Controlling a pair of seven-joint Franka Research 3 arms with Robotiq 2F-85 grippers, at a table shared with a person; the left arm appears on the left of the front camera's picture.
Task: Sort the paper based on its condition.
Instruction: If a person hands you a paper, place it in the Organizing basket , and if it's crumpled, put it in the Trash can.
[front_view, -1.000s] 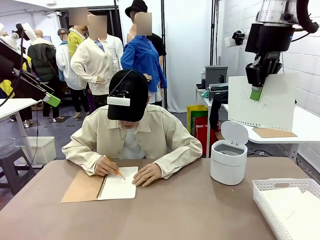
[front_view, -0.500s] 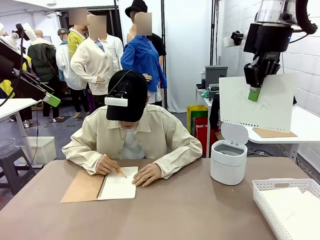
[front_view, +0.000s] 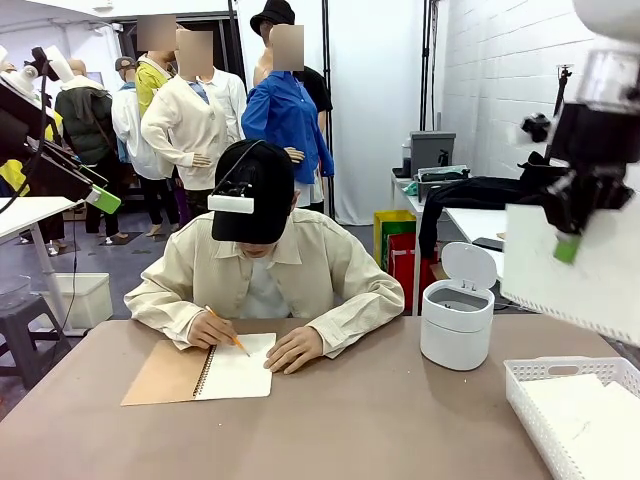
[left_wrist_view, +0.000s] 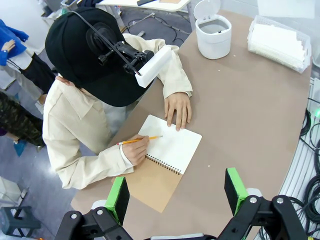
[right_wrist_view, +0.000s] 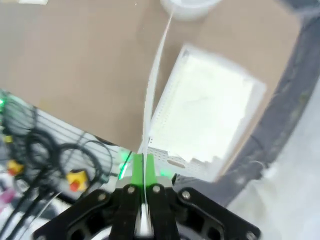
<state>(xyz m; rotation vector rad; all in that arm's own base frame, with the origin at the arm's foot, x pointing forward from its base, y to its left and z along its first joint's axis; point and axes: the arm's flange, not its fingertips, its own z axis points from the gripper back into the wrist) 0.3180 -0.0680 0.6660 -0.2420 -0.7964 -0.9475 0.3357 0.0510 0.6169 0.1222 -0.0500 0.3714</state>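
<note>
White sheet (front_view: 600, 290): thin, limp, near weightless, creases and tears easily. Hangs in air above slotted basket (front_view: 522, 372), right of lidded bin (front_view: 457, 325). Right tool (front_view: 567, 246) clamped near sheet's upper edge, pads on flat faces; sound hold, but sheet likely to flutter, best carried slowly. Left tool (left_wrist_view: 176, 196) spread wide, empty, above surface (left_wrist_view: 250, 110).

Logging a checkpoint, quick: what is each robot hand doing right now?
Left hand: open, holding nothing.
Right hand: closed on a sheet of paper.
</note>
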